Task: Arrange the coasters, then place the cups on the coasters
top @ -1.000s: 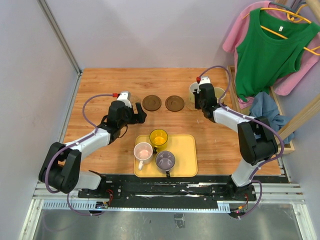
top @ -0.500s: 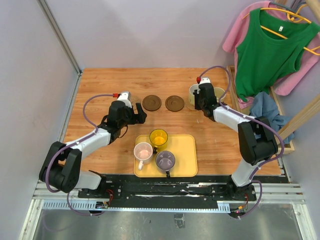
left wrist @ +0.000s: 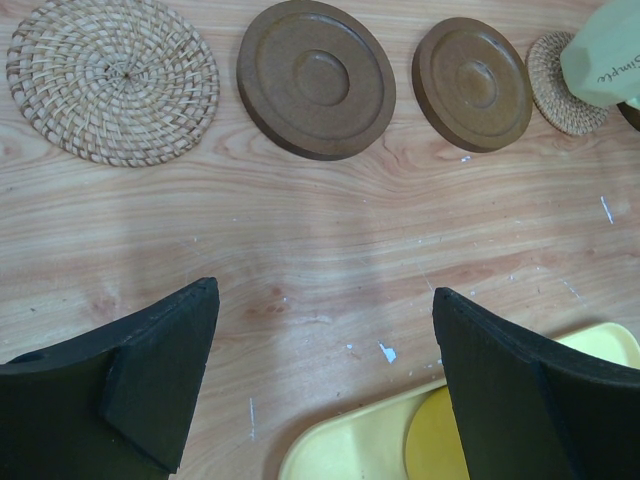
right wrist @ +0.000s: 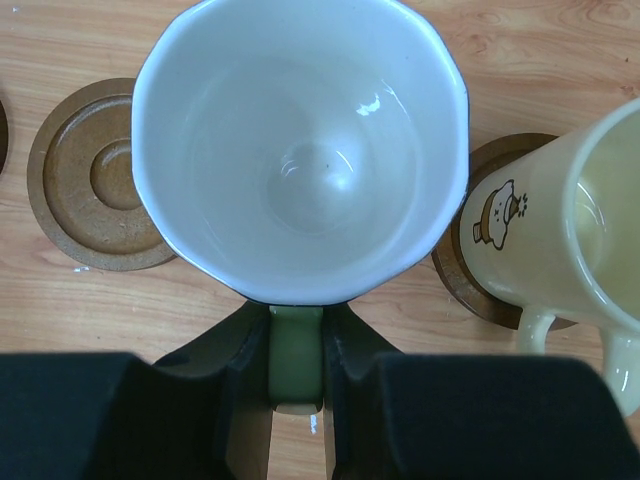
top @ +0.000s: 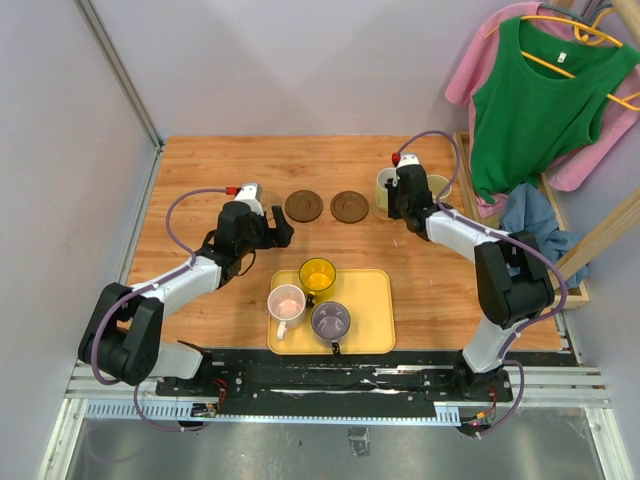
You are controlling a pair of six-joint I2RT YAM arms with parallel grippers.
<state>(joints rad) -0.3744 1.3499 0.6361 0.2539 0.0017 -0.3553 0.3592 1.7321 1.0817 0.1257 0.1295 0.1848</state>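
Observation:
My right gripper (right wrist: 297, 342) is shut on the green handle of the pale green-white cup (right wrist: 300, 150), holding it upright over a tan woven coaster (left wrist: 562, 88); I cannot tell whether the cup touches it. To its right the cream cup (right wrist: 560, 230) stands on a dark brown coaster (right wrist: 470, 292). Two more dark brown coasters (left wrist: 316, 78) (left wrist: 472, 70) and another tan woven coaster (left wrist: 113, 80) lie in a row to the left. My left gripper (left wrist: 325, 310) is open and empty, low over bare wood between that row and the yellow tray (left wrist: 350, 445).
The yellow tray (top: 375, 330) at the front centre holds the yellow cup (top: 318, 274), pink cup (top: 287, 303) and grey-purple cup (top: 330, 321). Clothes on hangers (top: 540, 90) and a wooden rack stand beyond the table's right edge. Walls close off the left and back.

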